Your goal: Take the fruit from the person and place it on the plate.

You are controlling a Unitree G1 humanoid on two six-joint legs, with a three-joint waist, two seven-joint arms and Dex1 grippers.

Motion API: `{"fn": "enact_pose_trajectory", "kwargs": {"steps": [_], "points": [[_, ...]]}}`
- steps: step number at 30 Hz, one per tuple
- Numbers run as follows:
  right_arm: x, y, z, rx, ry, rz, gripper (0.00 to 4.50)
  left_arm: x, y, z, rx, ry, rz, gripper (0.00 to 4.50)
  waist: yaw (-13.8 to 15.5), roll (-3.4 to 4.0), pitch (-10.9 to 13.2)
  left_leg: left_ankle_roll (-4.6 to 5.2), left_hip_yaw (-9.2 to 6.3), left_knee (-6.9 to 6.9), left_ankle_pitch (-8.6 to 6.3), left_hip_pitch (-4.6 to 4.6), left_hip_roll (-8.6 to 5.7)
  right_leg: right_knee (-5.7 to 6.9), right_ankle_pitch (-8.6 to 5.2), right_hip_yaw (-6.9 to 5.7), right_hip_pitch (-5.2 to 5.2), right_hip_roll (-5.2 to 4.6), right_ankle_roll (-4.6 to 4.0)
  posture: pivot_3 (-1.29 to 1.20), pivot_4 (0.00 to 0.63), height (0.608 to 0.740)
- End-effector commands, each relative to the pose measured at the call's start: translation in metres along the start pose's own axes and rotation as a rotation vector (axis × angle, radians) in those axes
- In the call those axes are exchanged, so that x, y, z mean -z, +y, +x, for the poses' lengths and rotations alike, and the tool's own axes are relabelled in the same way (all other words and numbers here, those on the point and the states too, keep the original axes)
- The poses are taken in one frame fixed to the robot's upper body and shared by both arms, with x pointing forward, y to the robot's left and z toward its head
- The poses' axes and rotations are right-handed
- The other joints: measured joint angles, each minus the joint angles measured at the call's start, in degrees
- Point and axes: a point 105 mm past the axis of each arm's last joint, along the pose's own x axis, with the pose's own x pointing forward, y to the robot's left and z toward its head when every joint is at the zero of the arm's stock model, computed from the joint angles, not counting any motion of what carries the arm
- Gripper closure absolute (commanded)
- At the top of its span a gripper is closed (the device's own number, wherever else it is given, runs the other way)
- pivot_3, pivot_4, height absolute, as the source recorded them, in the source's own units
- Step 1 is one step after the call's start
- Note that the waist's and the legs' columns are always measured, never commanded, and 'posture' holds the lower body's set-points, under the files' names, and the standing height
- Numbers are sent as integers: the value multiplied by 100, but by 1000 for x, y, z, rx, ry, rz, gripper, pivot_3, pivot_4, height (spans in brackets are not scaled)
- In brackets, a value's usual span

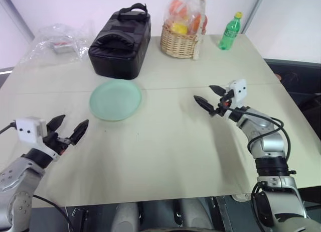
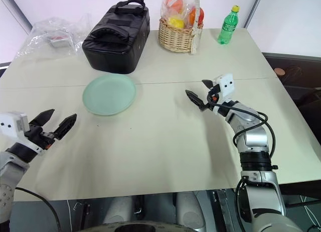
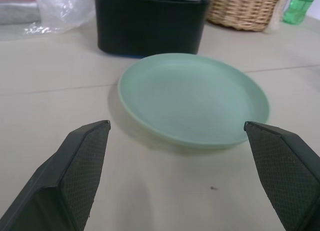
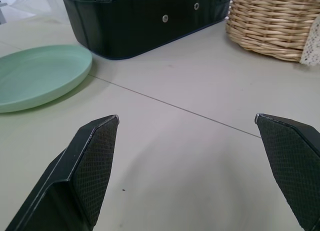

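Left eye view shows both two-fingered black grippers spread wide and holding nothing, neither touching anything. The left gripper [image 1: 69,125] hovers over the near left part of the pale beige table [image 1: 165,156], pointing toward the far right. The right gripper [image 1: 209,96] hangs over the right side, pointing left. The flat round pale mint-green plate [image 1: 116,99] lies flat and bare on the table, just beyond the left gripper and well left of the right one; being round, it has no long axis. Beyond the plate stands a black zipped case [image 1: 121,40], with a woven wicker basket of wrapped orange and yellow fruit [image 1: 181,38] to its right.
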Motion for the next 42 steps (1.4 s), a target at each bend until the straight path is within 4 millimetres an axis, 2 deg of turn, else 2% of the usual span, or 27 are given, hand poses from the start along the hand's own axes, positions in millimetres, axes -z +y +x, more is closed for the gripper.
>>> {"fn": "enact_pose_trajectory", "kwargs": {"steps": [1, 23, 42], "points": [[-18, 1, -1, -4, -59, -26, 50, -8, -9, 1, 33, -33, 5, 0, 0, 0, 0, 0, 0, 0, 0, 0, 0, 0, 0, 0, 0, 0, 0, 0, 150, 740], [-6, 11, 0, -2, -54, 7, 50, -16, -3, 13, 6, -65, 31, 0, 3, -1, -1, 0, 1, 1, 0, 0, -1, 1, 0, 0, 1, 1, 0, 0, 150, 740], [-5, 12, 4, 1, -60, 5, 50, -19, 0, 17, -2, -76, 42, 0, 7, -1, -1, 0, 1, 3, 0, 1, -1, 1, 1, 0, 2, 1, 1, 0, 150, 740]]}}
